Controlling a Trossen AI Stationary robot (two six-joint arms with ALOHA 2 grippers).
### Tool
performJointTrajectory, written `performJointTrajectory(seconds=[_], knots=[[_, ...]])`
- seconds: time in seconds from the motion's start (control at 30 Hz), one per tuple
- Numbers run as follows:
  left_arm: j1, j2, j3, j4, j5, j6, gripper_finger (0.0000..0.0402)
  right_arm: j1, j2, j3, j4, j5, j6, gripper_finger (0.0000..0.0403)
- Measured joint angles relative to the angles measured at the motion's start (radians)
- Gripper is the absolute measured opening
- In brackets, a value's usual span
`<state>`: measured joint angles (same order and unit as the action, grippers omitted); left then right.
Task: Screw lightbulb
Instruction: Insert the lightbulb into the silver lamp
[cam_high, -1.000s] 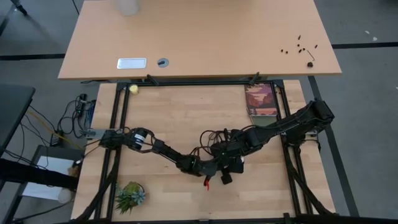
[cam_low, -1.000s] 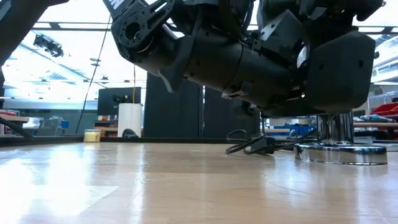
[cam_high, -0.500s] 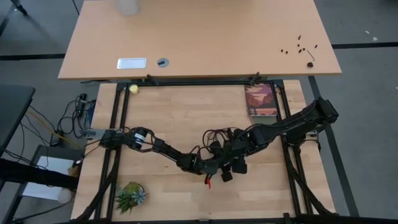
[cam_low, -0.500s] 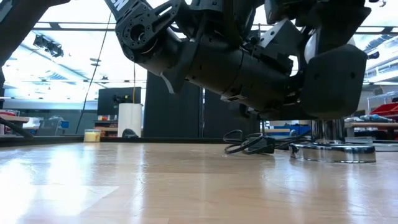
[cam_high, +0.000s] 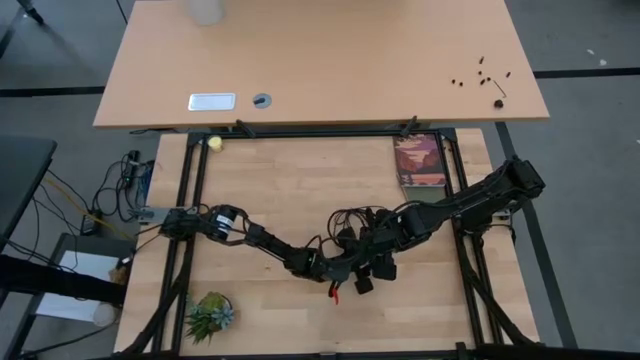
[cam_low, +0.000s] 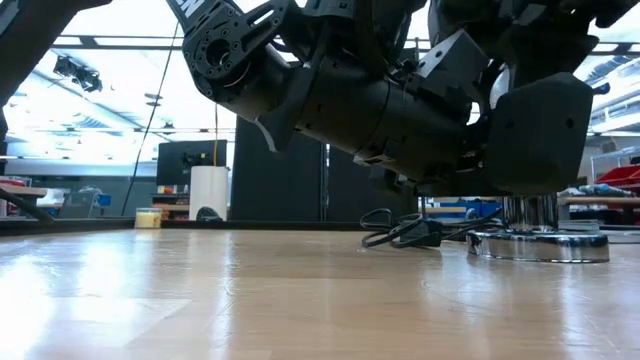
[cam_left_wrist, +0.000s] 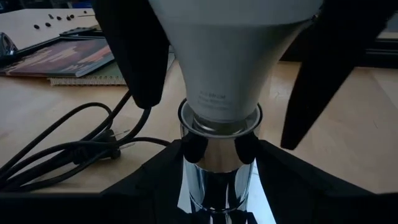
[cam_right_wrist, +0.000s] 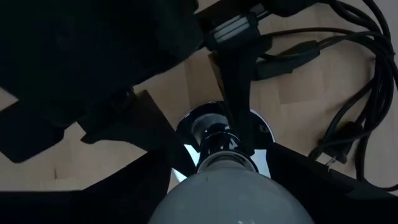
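The white lightbulb (cam_left_wrist: 230, 56) stands upright with its neck in the chrome socket stem (cam_left_wrist: 217, 180), which rises from the round silvery base disc (cam_low: 540, 246) on the table. My left gripper (cam_left_wrist: 219, 146) is shut on the stem, just below the bulb. My right gripper (cam_right_wrist: 227, 163) is above the lamp, pointing down, shut on the bulb (cam_right_wrist: 230, 199). In the high view both grippers meet near the table's middle (cam_high: 355, 265), and the bulb is hidden under them. My left gripper pinches the socket's chrome stem (cam_left_wrist: 217, 158) between its two fingers, just under the stem's rim. The fingers come level and lie across the upright stem. The base disc rests on the table. My right gripper holds the bulb's wide white part (cam_left_wrist: 177, 31) between its two fingers (cam_left_wrist: 140, 62), one on each side. The fingers come from above, pointing down. The bulb stands upright with its neck in the stem.
The socket's black cord (cam_left_wrist: 62, 149) lies in loops on the table beside the lamp, toward the far side (cam_high: 340, 222). A book (cam_high: 420, 160) lies at the far right, a small plant (cam_high: 210, 315) at the near left, and a small yellow tub (cam_high: 214, 143) at the far left.
My right arm has shifted a little and its gripper has turned about the bulb. In the low view the base disc has slid slightly sideways on the table. Both grippers keep their holds.
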<state>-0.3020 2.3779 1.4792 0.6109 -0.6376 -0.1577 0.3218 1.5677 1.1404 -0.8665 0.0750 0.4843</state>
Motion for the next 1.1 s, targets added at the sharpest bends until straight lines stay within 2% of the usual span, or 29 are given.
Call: performJointTrajectory(seconds=[0.63,1.1], knots=[[0.0,0.001,0.0,0.003,0.004,-0.003,0.0203,0.009,0.026,0.005,0.007,0.052,0.559,0.027],[0.001,0.001,0.0,-0.002,0.003,-0.003,0.0203,0.01,0.031,0.085,-0.073,0.058,0.519,0.0275]])
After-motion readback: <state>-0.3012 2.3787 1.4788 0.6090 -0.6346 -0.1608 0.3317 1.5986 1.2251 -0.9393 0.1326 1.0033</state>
